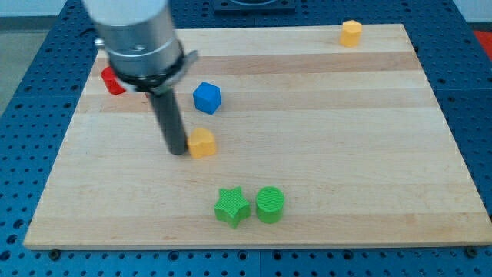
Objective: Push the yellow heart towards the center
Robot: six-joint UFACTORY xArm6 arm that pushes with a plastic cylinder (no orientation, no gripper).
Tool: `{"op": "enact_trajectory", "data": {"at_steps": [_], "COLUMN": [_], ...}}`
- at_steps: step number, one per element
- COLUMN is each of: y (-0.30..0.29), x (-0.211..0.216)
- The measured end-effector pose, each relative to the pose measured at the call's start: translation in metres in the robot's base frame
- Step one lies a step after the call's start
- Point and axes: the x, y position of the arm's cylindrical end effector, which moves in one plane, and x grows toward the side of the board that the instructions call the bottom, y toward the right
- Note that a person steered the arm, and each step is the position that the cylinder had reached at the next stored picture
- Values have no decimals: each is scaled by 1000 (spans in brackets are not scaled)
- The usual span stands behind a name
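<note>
Camera view: two yellow blocks [202, 143], two green [232, 207]

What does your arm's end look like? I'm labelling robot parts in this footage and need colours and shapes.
A wide, light grey metallic cylinder enters from the view's top, ending in a black collar. From it hangs a straight, dark, round rod; my tip is blunt and sits just left of the yellow heart. No cables or markings show.

The heart [203, 143] touches my tip [178, 150] on its right. Cube [207, 98] sits above-right, star [231, 206] and cylinder [270, 205] below-right, side by side on the board [346, 154].
</note>
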Motion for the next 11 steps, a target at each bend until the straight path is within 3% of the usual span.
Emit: {"op": "enact_trajectory", "data": {"at_steps": [4, 6, 8, 10, 11], "y": [49, 127, 173, 161, 123], "x": [4, 4, -23, -24, -35]}}
